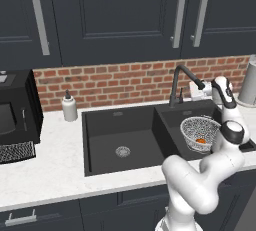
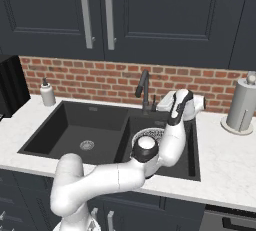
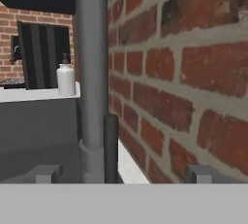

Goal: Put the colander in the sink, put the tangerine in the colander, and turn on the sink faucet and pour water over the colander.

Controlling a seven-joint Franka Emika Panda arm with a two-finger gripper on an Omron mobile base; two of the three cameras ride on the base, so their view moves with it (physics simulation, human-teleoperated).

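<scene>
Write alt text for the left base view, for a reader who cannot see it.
A white robot arm reaches its pincer to the black sink faucet behind a black double sink. In the right basin sits a wire colander holding a tangerine. A white soap bottle stands on the pale counter at left.

**Dark kitchen, brick wall**

Dark cabinets point(image 1: 120, 15) with silver handles point(image 1: 179, 14) hung above a red brick wall point(image 1: 115, 82). A white marbled counter point(image 1: 55, 170) carried a black microwave point(image 1: 17, 107) and a paper towel roll point(image 2: 241, 106).
</scene>
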